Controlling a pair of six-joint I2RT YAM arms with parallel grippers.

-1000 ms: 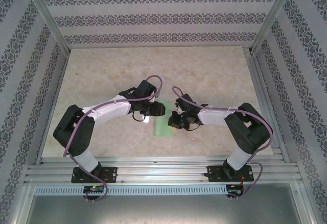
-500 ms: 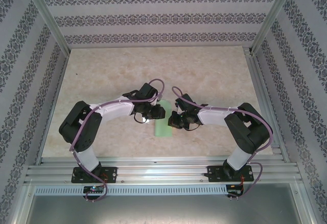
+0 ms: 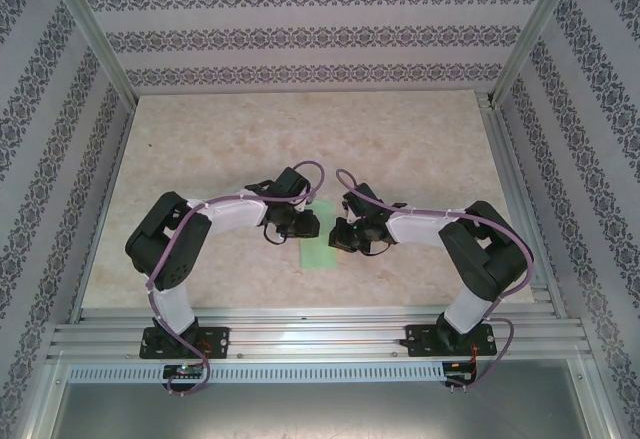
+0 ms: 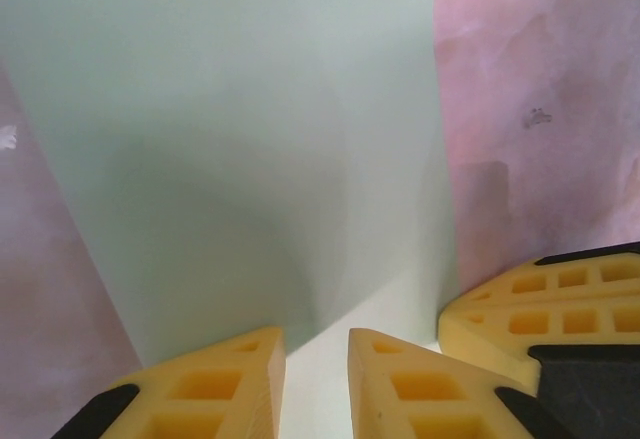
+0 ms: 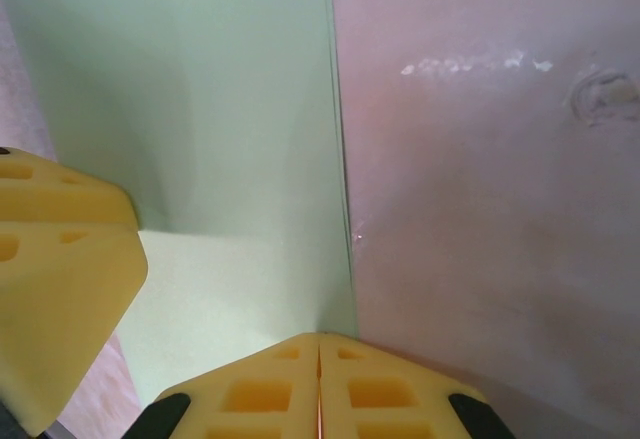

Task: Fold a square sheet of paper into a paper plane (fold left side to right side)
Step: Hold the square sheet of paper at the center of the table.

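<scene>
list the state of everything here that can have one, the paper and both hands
thin mint-green paper sheet: lying on the beige marbled table as a narrow strip, between the two hands
yellow-fingered left hand: open by a narrow gap, over the paper
yellow-fingered right hand: shut, tips together at the paper's edge

a lab robot cell: aluminium frame (image 3: 88,29), patterned wallpaper panels (image 3: 300,44), robot arms (image 3: 225,211) bolted to a rail (image 3: 320,335).

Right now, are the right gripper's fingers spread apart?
No, the right gripper is shut, tips touching, at the edge of the green paper.
</scene>
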